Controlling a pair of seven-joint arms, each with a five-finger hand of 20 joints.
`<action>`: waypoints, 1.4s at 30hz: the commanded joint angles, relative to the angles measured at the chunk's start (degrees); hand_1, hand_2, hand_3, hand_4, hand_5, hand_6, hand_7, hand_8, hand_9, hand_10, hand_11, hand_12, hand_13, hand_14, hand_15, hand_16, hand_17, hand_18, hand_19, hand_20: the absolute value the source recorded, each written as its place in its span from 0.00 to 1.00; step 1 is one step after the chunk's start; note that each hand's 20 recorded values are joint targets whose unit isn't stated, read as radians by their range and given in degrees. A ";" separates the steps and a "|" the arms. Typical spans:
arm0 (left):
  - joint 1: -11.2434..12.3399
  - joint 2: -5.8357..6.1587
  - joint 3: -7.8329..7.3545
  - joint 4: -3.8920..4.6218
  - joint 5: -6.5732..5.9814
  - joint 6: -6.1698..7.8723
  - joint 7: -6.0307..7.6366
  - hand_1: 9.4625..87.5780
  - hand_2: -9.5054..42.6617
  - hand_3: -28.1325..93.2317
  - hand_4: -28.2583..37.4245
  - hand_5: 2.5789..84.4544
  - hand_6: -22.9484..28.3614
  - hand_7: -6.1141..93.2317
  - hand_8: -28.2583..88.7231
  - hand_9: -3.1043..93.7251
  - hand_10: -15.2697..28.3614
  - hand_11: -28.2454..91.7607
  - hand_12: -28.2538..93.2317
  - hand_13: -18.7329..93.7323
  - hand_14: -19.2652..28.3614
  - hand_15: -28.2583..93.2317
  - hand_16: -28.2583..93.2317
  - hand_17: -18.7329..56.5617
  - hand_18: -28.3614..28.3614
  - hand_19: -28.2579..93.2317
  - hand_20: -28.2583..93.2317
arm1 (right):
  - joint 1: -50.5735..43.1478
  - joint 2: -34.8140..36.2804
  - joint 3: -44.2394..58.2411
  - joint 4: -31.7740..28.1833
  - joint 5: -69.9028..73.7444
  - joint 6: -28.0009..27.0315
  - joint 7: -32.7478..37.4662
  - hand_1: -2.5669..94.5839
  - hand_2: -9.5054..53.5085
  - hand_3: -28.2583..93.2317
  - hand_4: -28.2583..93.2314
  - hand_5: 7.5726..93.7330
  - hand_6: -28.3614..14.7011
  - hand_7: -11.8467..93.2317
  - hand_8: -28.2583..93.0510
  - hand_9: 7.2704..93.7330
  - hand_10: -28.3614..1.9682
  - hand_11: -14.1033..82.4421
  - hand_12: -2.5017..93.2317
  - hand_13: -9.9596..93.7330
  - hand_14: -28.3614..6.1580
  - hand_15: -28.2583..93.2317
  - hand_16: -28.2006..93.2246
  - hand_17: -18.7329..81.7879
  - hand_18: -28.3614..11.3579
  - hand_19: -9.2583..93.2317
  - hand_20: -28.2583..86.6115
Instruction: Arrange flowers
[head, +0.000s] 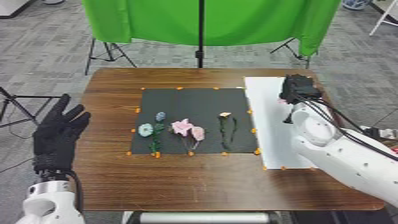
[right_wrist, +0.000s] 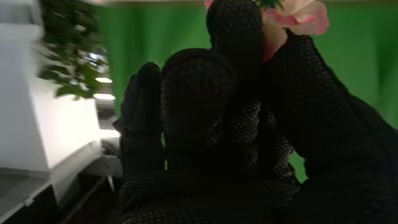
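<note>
Flower (right_wrist: 307, 20) — pinched by right fingers (head: 287, 94).

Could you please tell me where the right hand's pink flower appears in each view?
Head view: the pink flower beside the right hand, over the white sheet.
Right wrist view: pink flower between thumb and fingertip, before the green cloth.
Shared landmark: the green cloth.

Pink flower (right_wrist: 306, 21) cut off by edge
</note>
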 joint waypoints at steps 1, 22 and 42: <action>0.54 -0.41 0.29 0.12 0.37 -0.59 -0.21 0.17 0.31 0.91 0.00 0.39 0.59 0.14 0.17 0.37 0.78 0.44 0.32 0.34 0.95 0.69 0.14 0.11 0.95 0.66 0.28 | -5.71 1.01 3.63 -10.72 -3.55 2.78 0.99 0.62 0.00 0.81 0.00 0.93 0.70 0.29 0.24 1.00 0.82 0.31 0.41 0.87 0.79 0.74 0.47 0.51 0.31 0.89 0.55; 1.12 -0.62 0.02 0.35 -0.16 -0.28 0.14 0.17 0.31 0.91 0.00 0.39 0.59 0.14 0.17 0.37 0.78 0.44 0.32 0.34 0.95 0.69 0.14 0.11 0.95 0.66 0.28 | -17.55 -2.94 6.07 -19.97 -4.84 -2.62 0.36 0.59 0.00 0.83 0.00 0.91 0.70 0.28 0.24 1.00 0.80 0.31 0.41 0.84 0.75 0.77 0.46 0.49 0.30 0.89 0.55; 1.11 -0.98 -0.03 0.75 0.11 -0.65 -0.84 0.17 0.31 0.91 0.00 0.39 0.59 0.14 0.17 0.37 0.78 0.44 0.31 0.34 0.95 0.69 0.14 0.11 0.95 0.66 0.28 | -28.40 0.03 23.99 -31.50 2.77 -14.76 -1.63 0.25 0.01 0.80 0.00 0.66 0.64 0.23 0.13 0.83 0.49 0.62 0.25 0.76 0.49 0.91 0.45 0.42 0.12 0.90 0.63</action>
